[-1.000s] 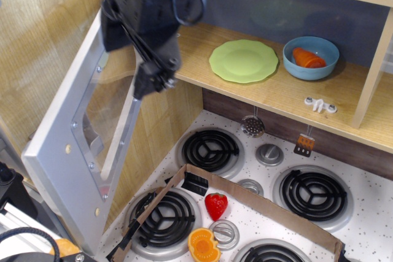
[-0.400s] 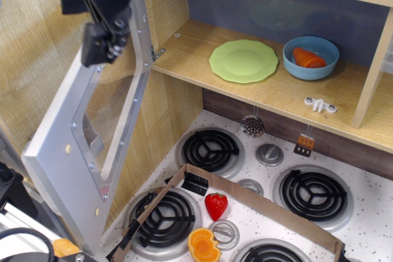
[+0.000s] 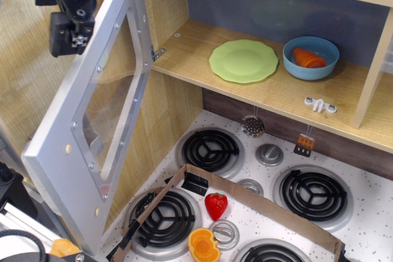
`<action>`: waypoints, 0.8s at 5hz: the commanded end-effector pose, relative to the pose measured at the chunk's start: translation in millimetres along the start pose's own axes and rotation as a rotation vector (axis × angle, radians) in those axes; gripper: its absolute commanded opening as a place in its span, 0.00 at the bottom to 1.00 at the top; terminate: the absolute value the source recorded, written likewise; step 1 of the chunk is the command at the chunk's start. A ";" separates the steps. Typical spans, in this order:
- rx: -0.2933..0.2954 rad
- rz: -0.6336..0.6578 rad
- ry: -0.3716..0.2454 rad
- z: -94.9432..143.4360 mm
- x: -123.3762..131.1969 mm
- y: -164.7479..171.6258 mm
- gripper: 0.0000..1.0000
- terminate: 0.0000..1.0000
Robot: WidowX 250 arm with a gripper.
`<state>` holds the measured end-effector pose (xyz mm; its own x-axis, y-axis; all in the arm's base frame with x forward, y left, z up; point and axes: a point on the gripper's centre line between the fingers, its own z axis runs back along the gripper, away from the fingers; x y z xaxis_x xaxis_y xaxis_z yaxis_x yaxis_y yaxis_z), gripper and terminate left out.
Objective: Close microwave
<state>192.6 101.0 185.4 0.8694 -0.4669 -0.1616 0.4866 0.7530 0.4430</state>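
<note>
Gripper (image 3: 72, 29) swung left, now behind microwave (image 3: 98, 115) door's outer face, jaw state can't tell. Door still wide open; we reckon push comes next.

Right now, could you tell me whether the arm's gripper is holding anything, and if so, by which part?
Nothing appears to be held. The gripper is at the upper left, behind the outer side of the open microwave door; whether its jaws are open or touching the door cannot be told.

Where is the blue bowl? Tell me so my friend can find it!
Look at the light-wood shelf above the stove. The blue bowl sits toward its right, beside the flat green plate. Only the bowl is deep and blue, with something orange inside.
</note>
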 end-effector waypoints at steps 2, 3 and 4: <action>-0.043 0.073 -0.034 -15.8 -2.8 -2.0 1.00 0.00; -0.067 0.107 -0.062 -27.7 -1.7 -11.8 1.00 0.00; -0.116 0.166 -0.183 -34.6 1.5 -20.8 1.00 0.00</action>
<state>179.8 102.8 136.1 0.9137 -0.4006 0.0685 0.3596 0.8754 0.3231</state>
